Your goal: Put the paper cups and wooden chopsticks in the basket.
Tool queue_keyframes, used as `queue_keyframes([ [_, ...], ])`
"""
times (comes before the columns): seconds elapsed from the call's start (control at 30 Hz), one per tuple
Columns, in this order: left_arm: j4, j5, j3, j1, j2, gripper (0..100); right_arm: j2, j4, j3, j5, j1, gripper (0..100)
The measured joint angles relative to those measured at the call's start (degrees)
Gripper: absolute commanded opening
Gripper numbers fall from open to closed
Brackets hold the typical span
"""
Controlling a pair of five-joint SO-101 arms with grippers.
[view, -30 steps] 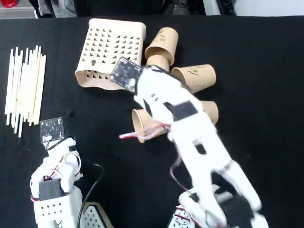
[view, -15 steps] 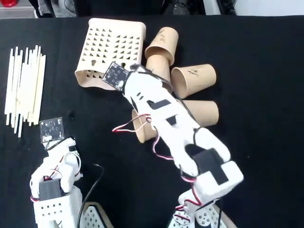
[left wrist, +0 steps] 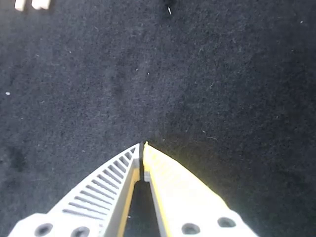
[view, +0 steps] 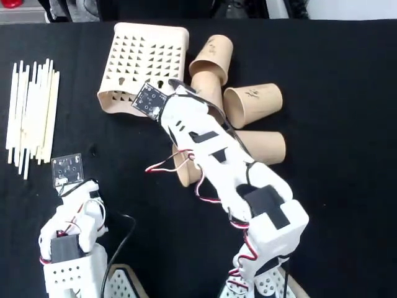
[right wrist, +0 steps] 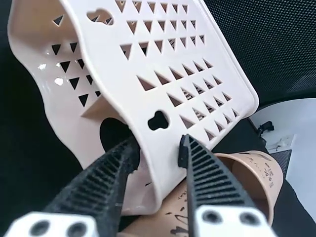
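A black cloth worktop [view: 335,93] runs to the far edge, where a strip of pale room [view: 347,9] shows beyond it. The cream perforated plastic basket [view: 142,62] lies on its side near that edge. The right gripper [right wrist: 158,144] has its fingers part open around the basket's wall, one inside and one outside. Five brown paper cups [view: 253,101] lie tipped just beside the basket, partly under that arm. The pale wooden chopsticks [view: 31,112] lie in a bundle well apart. The left gripper [left wrist: 142,148] hangs low over bare cloth, its fingers pressed together and holding nothing.
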Motion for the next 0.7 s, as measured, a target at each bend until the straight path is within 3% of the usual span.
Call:
queue_keyframes([
  [0.2,0.0,0.0,0.0,0.0,0.0,3,0.0,-1.93,0.18,0.09,0.7,1.3],
  [0.53,0.0,0.0,0.0,0.0,0.0,3,0.09,-22.33,10.55,2.55,1.05,1.1],
  [0.7,0.0,0.0,0.0,0.0,0.0,3,0.09,-24.26,10.9,2.55,1.41,1.1],
])
